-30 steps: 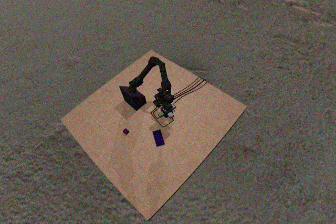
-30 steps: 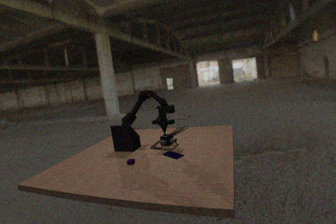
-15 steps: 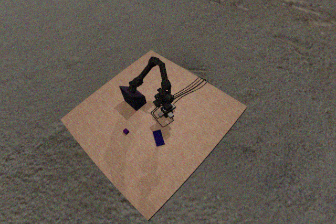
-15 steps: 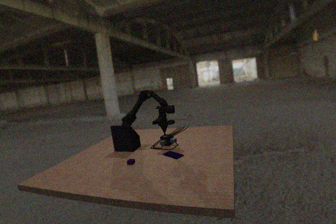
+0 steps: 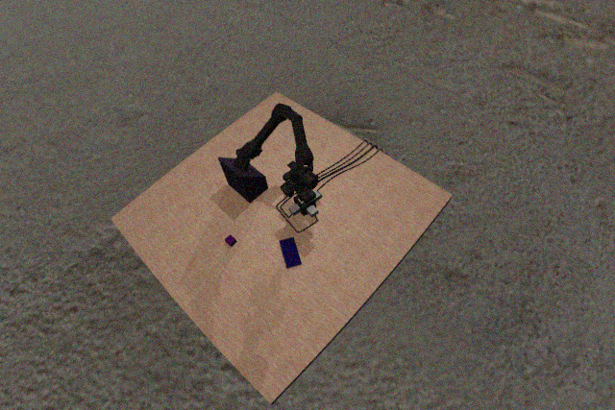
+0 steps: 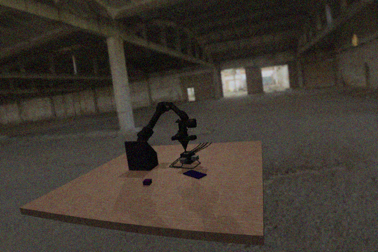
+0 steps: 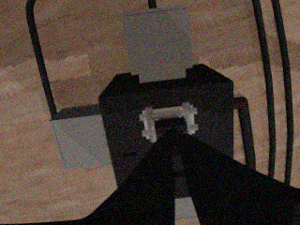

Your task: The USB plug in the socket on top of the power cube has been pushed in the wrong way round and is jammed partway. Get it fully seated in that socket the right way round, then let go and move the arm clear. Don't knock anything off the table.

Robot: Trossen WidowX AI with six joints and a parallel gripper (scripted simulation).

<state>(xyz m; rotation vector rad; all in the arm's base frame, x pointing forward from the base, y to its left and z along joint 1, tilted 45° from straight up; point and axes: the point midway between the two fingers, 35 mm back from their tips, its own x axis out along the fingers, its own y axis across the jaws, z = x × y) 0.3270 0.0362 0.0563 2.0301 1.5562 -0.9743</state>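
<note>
The black power cube (image 5: pixel 304 205) (image 6: pixel 188 160) (image 7: pixel 126 119) stands on the wooden table (image 5: pixel 377 217) (image 6: pixel 231 182), with grey plugs (image 7: pixel 157 44) on its sides. On its top face shows the pale frame of the USB plug (image 7: pixel 168 119) in the socket. My gripper (image 5: pixel 302 195) (image 6: pixel 185 150) (image 7: pixel 174 144) points straight down onto the cube's top. It is shut on the USB plug, and the dark fingers hide most of the plug. I cannot tell how deep the plug sits.
Black cables (image 5: pixel 347 159) (image 6: pixel 199 146) (image 7: pixel 37 56) loop around the cube and run to the table's far edge. The arm's dark base box (image 5: pixel 243 180) (image 6: pixel 140 155) stands to the left. A flat blue plate (image 5: pixel 289 252) (image 6: pixel 194 173) and a small purple block (image 5: pixel 230 240) (image 6: pixel 147 182) lie in front.
</note>
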